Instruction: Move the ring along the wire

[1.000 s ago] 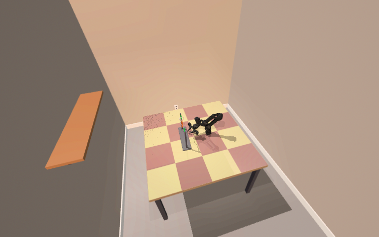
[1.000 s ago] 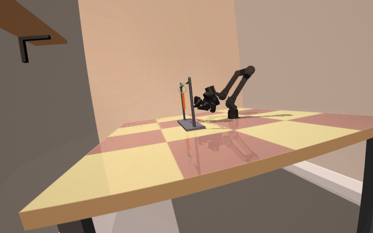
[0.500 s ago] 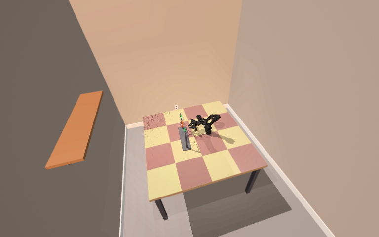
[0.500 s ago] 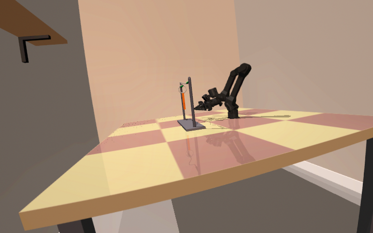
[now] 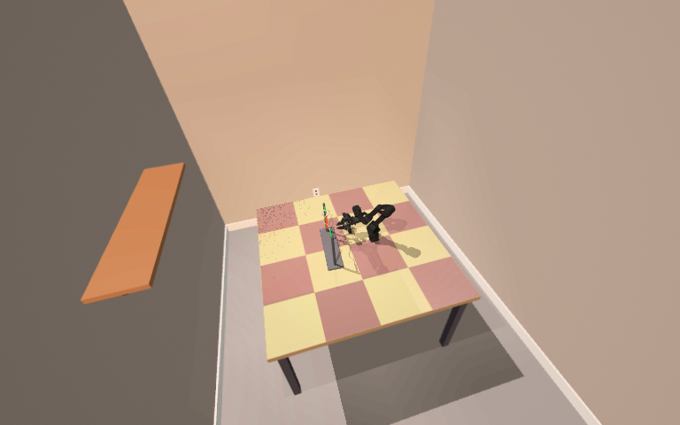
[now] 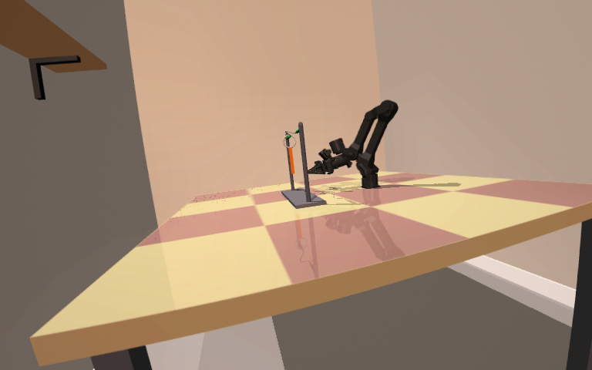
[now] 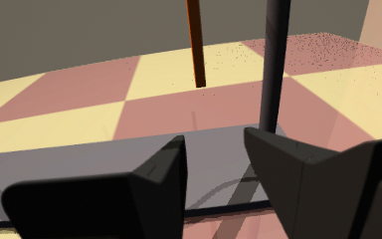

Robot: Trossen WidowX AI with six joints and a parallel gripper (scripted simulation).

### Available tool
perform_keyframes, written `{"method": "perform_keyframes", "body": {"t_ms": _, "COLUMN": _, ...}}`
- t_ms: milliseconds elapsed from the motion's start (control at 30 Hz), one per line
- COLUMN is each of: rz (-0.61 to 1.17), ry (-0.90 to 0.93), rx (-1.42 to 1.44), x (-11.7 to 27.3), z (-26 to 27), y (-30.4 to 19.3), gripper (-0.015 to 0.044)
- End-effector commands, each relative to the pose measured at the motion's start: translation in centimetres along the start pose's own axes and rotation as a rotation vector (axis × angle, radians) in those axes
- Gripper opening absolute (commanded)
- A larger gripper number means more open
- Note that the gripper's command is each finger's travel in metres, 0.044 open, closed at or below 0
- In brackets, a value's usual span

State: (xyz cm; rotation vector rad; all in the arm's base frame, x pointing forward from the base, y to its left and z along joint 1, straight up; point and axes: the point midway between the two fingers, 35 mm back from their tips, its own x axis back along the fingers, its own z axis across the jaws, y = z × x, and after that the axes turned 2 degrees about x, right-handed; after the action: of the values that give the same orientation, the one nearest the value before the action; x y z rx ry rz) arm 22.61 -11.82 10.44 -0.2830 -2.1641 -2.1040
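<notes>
The wire stand has a grey base (image 5: 333, 252) (image 6: 303, 199) (image 7: 90, 159) with two dark posts; the nearer post (image 6: 304, 166) (image 7: 275, 65) stands upright. The thin ring (image 6: 289, 140) hangs on a green end of the wire (image 6: 287, 136) near the top, and its orange handle (image 5: 326, 220) (image 6: 291, 160) (image 7: 196, 42) hangs straight down from it. My gripper (image 5: 343, 222) (image 6: 311, 169) (image 7: 214, 139) is open and holds nothing. It is low over the base, beside the farther post, and points at the stand; the handle hangs farther off, apart from the fingers.
The stand is on a checkered table (image 5: 390, 300) (image 6: 218, 279) in a corner of the room. An orange shelf (image 5: 133, 235) is on the left wall. My arm's base (image 5: 373, 235) (image 6: 370, 179) stands on the table to the right of the stand.
</notes>
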Motion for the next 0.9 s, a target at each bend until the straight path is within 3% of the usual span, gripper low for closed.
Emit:
{"method": "perform_keyframes", "body": {"t_ms": 0, "rz": -0.019, "ry": -0.009, "rx": 0.005, "x": -1.5, "z": -0.2, "y": 1.9, "gripper": 0.016}}
{"method": "perform_keyframes", "body": {"t_ms": 867, "rz": -0.044, "ry": -0.014, "rx": 0.008, "x": -5.0, "z": -0.3, "y": 4.1, "gripper": 0.016}}
